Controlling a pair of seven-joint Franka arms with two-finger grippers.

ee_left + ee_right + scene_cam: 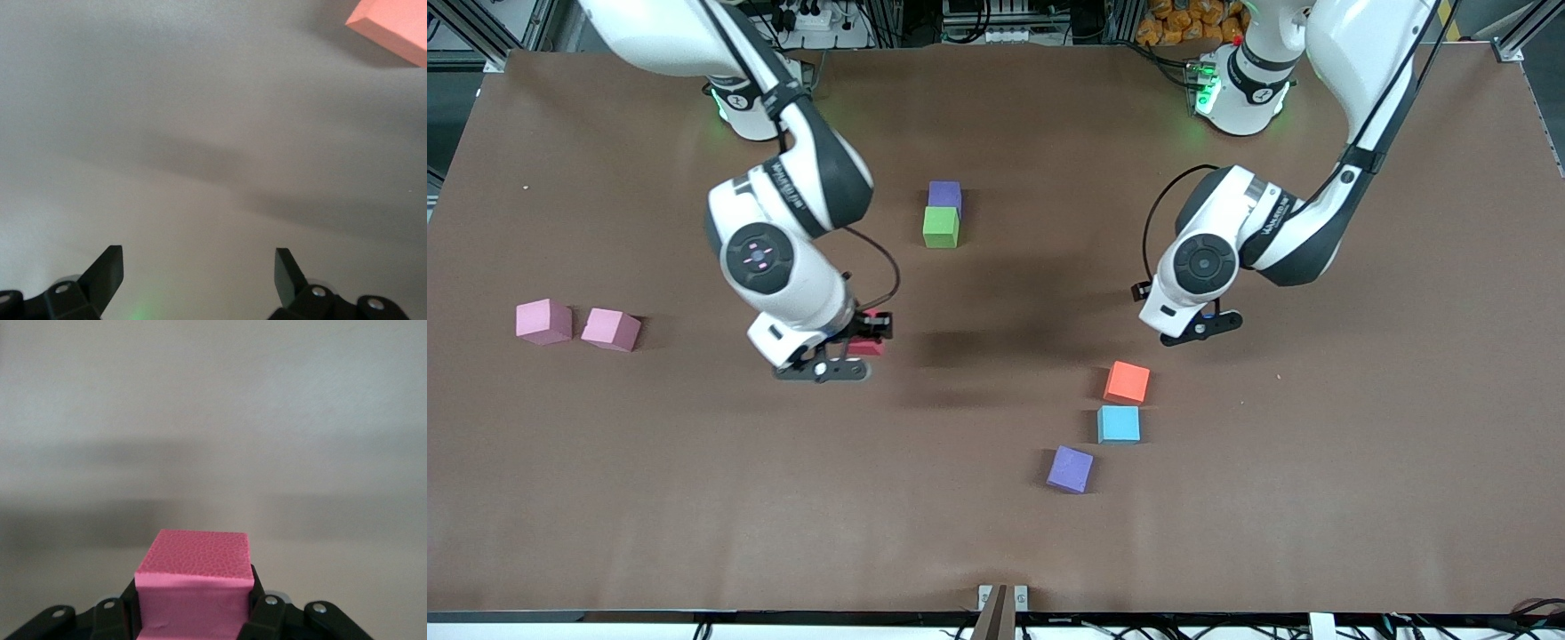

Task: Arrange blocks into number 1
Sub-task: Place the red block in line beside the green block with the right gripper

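Note:
My right gripper [861, 348] is shut on a red block [869, 343], which fills the space between the fingers in the right wrist view [193, 587], over bare table. A purple block [944, 194] and a green block [941, 228] touch in a short line near mid-table. My left gripper [1199, 325] hangs open over bare table beside an orange block [1127, 382], and nothing is between its fingers [199, 267]. The orange block's corner [393, 30] shows in the left wrist view.
A light blue block [1119, 424] and a second purple block [1070, 468] lie nearer the front camera than the orange one. Two pink blocks [543, 321] [611, 330] sit side by side at the right arm's end of the brown table [694, 498].

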